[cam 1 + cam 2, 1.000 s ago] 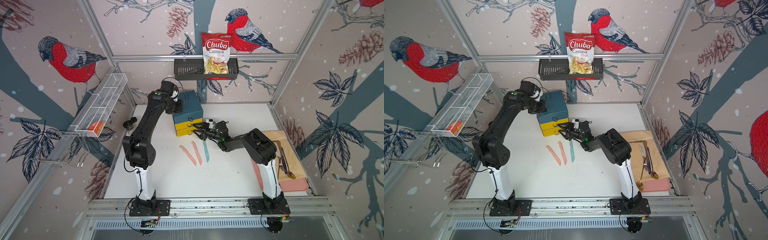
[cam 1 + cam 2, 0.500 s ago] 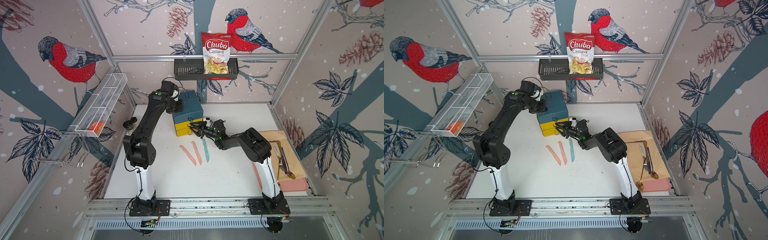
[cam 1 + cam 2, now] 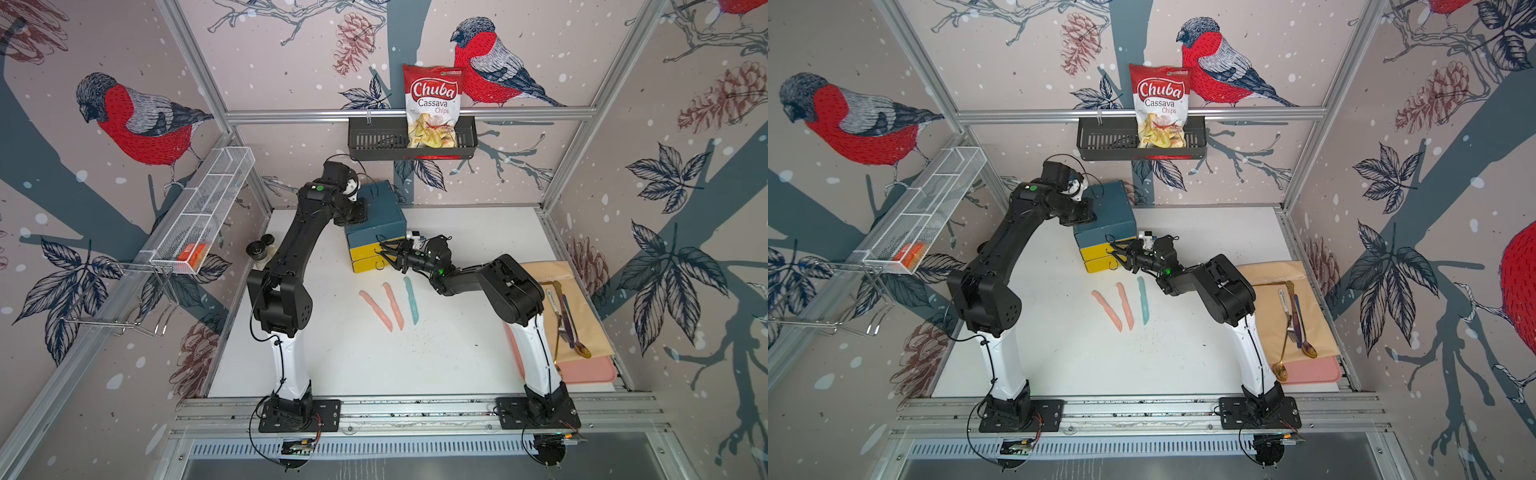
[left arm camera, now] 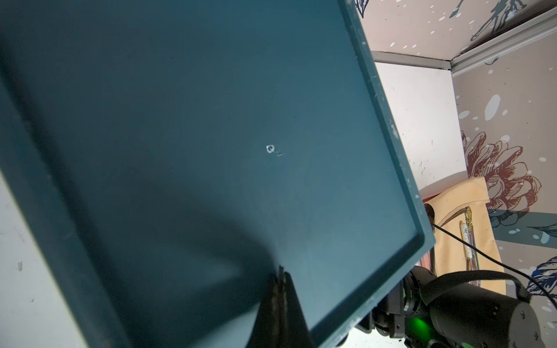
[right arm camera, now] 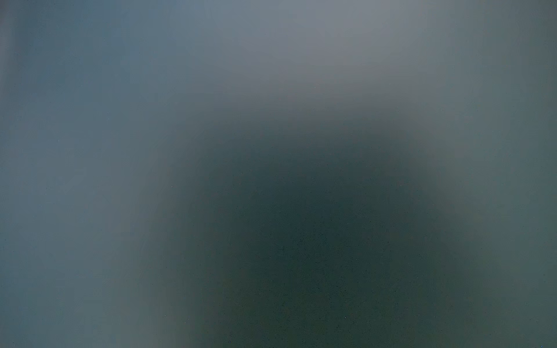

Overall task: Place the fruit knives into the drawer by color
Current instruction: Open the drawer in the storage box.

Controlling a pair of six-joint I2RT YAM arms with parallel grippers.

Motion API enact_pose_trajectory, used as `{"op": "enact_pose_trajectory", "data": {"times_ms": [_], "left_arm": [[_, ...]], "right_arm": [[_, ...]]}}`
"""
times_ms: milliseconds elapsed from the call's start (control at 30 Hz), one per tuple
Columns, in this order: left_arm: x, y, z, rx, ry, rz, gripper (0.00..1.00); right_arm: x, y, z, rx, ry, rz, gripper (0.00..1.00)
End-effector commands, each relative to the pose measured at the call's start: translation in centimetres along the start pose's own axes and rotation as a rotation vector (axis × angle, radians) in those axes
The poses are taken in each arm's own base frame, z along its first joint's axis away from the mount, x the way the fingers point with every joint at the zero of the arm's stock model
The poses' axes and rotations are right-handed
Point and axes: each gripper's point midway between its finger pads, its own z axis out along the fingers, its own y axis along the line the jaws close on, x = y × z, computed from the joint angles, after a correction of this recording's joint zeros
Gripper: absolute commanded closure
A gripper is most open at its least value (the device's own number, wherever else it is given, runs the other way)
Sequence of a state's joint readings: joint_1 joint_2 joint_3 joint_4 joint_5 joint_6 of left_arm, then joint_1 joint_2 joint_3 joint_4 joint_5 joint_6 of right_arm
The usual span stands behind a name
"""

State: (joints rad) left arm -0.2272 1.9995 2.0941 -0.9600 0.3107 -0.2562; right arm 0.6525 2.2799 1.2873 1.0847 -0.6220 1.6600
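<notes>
While left gripper [image 4: 278, 280], clenched shut, rests atop the drawer chest [image 3: 382, 208], right gripper [image 3: 388, 257] sits at its front; can't tell if it grips anything. Step: opening a drawer, prob. Pink knives [image 3: 376, 311] + teal knife [image 3: 411, 301] lie on table [image 3: 457, 353] nearby. Next needs a straight pull.

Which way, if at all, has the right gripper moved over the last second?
Yes: the right gripper has moved closer to the yellow drawers.
</notes>
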Motion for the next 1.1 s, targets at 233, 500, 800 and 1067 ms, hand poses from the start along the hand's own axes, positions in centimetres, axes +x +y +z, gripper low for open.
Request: {"op": "enact_pose_trajectory", "data": {"times_ms": [233,500,800,1067], "left_arm": [[1.5,0.9,0.8,-0.031,0.073,-0.026,1.00],[1.3,1.1,1.9,-0.031,0.087,-0.033,1.00],[1.3,1.4,3.0,-0.026,0.103,-0.043,1.00],[1.2,1.3,3.3,-0.018,0.104,-0.045,1.00]], "right_arm": [[-1.2,-1.5,1.6,0.041,0.001,-0.010,0.66],[-3.0,-1.2,3.0,0.043,0.003,-0.022,0.80],[-1.9,-1.8,2.0,0.058,0.021,-0.003,0.90],[0.8,-2.1,-0.7,0.066,0.047,0.023,0.92]]}}
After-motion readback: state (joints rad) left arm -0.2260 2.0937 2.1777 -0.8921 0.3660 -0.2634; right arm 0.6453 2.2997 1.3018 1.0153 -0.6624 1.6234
